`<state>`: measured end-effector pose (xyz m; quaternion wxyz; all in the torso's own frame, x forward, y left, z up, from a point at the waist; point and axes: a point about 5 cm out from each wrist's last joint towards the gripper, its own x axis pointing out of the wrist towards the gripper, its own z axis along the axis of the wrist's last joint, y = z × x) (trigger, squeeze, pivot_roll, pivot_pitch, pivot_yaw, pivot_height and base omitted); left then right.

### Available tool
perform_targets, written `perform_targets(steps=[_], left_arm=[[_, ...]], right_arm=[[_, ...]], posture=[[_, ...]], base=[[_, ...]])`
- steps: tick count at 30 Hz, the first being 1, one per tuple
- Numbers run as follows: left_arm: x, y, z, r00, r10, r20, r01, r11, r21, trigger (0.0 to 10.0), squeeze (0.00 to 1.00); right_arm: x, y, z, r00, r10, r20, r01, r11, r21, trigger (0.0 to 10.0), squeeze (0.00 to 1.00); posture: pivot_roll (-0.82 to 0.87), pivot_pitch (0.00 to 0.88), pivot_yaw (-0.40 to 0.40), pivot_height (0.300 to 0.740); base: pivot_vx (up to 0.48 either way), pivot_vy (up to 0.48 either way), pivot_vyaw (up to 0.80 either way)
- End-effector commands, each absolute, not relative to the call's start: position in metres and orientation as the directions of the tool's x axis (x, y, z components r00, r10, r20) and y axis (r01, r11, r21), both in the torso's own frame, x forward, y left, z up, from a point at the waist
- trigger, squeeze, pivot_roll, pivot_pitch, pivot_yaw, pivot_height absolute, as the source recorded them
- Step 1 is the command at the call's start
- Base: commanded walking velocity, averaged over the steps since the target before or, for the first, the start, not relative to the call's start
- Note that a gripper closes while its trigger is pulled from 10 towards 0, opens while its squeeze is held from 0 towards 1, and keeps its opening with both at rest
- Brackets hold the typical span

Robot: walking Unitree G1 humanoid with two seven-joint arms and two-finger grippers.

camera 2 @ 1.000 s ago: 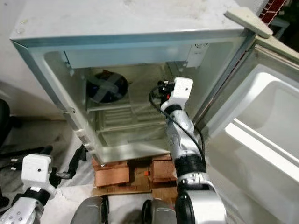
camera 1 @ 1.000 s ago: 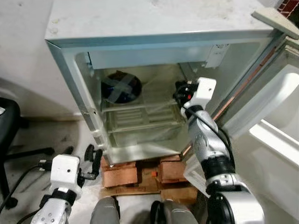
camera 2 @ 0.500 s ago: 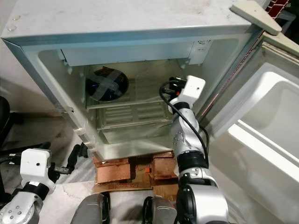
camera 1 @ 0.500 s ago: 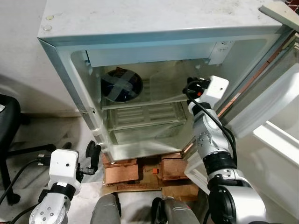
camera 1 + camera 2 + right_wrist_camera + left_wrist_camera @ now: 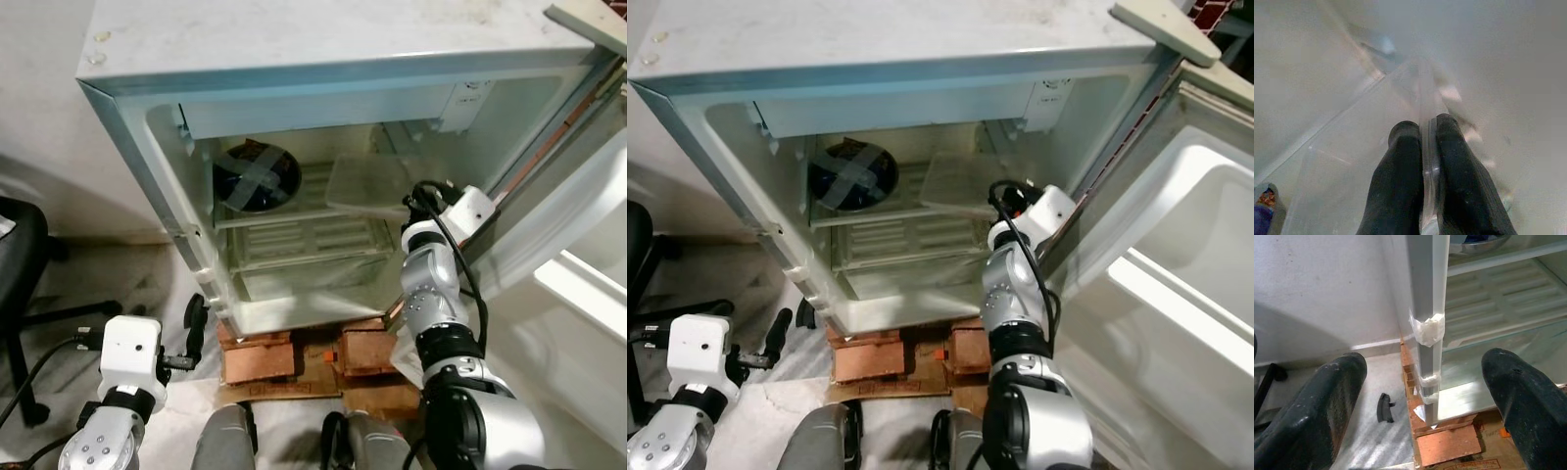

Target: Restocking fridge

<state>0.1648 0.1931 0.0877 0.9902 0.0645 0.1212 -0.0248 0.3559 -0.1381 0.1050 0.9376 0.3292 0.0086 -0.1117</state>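
While the left gripper (image 5: 1420, 396) hangs spread near the floor, the right gripper (image 5: 1422, 147) pinches a clear plastic container inside the fridge (image 5: 294, 59).

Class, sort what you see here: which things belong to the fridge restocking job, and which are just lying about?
Belongs to the job:
fridge
clear plastic container, pinched by the right gripper
dark bowl on the upper shelf
open fridge door

Just lying about:
bricks under the fridge
black chair
left gripper, open, idle
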Motion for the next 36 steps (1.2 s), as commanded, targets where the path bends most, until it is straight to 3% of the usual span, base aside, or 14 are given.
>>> perform_targets(steps=[1, 14, 31, 32, 33, 36], left_arm=[[0.161, 0.195, 0.089, 0.967, -0.014, -0.253, 0.047, 0.991, 0.126, 10.0, 0.00], [0.147, 0.192, 0.092, 0.961, 0.026, -0.276, 0.005, 0.994, 0.111, 10.0, 0.00], [0.139, 0.190, 0.093, 0.955, 0.062, -0.289, -0.033, 0.994, 0.103, 10.0, 0.00], [0.139, 0.189, 0.093, 0.955, 0.066, -0.289, -0.038, 0.994, 0.102, 10.0, 0.00], [0.139, 0.189, 0.093, 0.955, 0.068, -0.288, -0.041, 0.994, 0.101, 10.0, 0.00], [0.140, 0.189, 0.093, 0.956, 0.072, -0.286, -0.045, 0.994, 0.100, 10.0, 0.00]], right_arm=[[0.350, -0.132, 0.086, 0.958, -0.202, -0.203, 0.286, 0.712, 0.641, 10.0, 0.00], [0.364, -0.106, 0.097, 0.963, -0.112, -0.244, 0.262, 0.595, 0.760, 10.0, 0.00], [0.383, -0.057, 0.139, 0.985, 0.081, -0.150, 0.116, 0.330, 0.937, 10.0, 0.00], [0.384, -0.053, 0.142, 0.986, 0.107, -0.124, 0.087, 0.300, 0.950, 10.0, 0.94], [0.384, -0.050, 0.143, 0.987, 0.121, -0.108, 0.070, 0.283, 0.957, 10.0, 1.00], [0.383, -0.046, 0.145, 0.986, 0.153, -0.066, 0.027, 0.246, 0.969, 10.0, 1.00]], posture=[[0.23, 0.243, -0.047, 0.740], [0.26, 0.299, -0.087, 0.740], [0.26, 0.331, -0.126, 0.740], [0.26, 0.329, -0.128, 0.740], [0.26, 0.328, -0.129, 0.740], [0.26, 0.325, -0.130, 0.740]], base=[[0.000, 0.000, 0.00], [0.000, 0.000, 0.00], [0.000, 0.000, 0.00], [0.000, 0.000, 0.00], [0.000, 0.000, 0.00], [0.000, 0.000, 0.00]])
